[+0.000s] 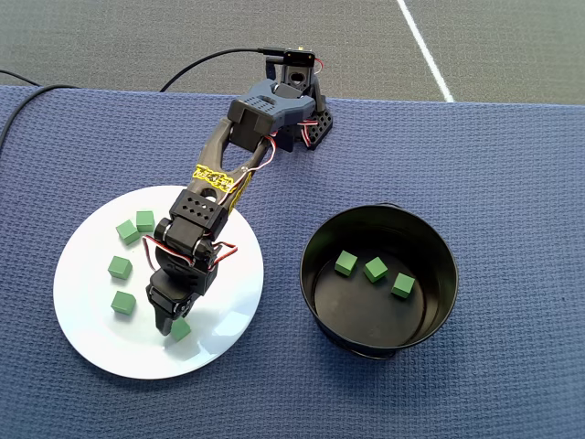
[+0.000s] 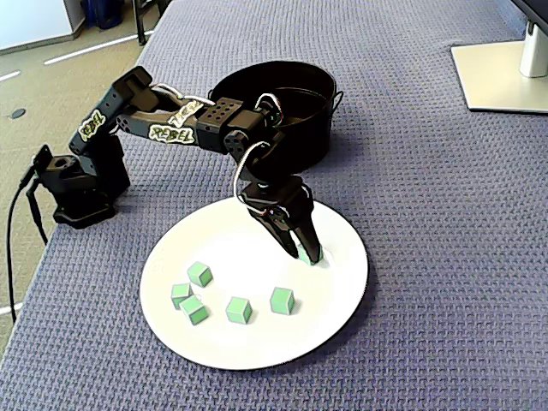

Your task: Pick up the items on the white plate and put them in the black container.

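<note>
The white plate (image 1: 87, 315) (image 2: 257, 347) lies on the blue cloth, left of the black container (image 1: 445, 306) (image 2: 318, 128) in the overhead view. Several green cubes lie loose on the plate, such as one (image 1: 122, 303) near its left rim and one (image 2: 282, 300) at the front in the fixed view. My gripper (image 1: 174, 325) (image 2: 310, 255) points down onto the plate, shut on a green cube (image 1: 182, 329) that touches the plate. In the fixed view the fingers almost hide that cube. Three cubes (image 1: 375, 269) lie on the container's bottom.
The arm's base (image 1: 297, 101) (image 2: 81, 184) stands at the cloth's far edge with a black cable trailing off. A white monitor stand (image 2: 505, 73) sits at the fixed view's top right. The forearm crosses over the plate's inner side.
</note>
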`<state>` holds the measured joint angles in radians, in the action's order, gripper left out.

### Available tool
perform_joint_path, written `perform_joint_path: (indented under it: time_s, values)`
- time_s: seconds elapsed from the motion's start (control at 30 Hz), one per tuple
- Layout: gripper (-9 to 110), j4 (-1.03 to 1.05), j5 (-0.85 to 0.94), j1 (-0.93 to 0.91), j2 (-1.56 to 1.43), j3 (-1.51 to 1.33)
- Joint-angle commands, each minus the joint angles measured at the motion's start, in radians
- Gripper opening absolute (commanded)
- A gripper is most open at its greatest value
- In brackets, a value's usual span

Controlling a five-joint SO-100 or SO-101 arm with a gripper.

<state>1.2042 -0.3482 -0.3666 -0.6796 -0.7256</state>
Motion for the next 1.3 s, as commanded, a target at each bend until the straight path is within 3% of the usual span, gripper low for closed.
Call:
perform_joint_path:
  time_s: [0.0,0.27,0.43,0.6,0.73,0.87,1.13,1.27]
  values:
    - [1,-0.017,0.014,0.011,-0.012,-0.014]
    - [0,-0.031,-0.008,0.017,-0.133,-0.132]
    - [0,-0.003,-0.014,0.046,-0.575,-0.396]
    - [0,0.011,0.190,0.255,-1.138,-0.514]
    - [0,0.000,0.449,0.575,-1.393,-0.592]
    - [0,-0.110,0.531,0.772,-1.407,-0.896]
    - [0,-0.592,0.520,0.816,-1.391,-1.542]
    - [20,-0.499,0.468,0.796,-1.471,-1.500]
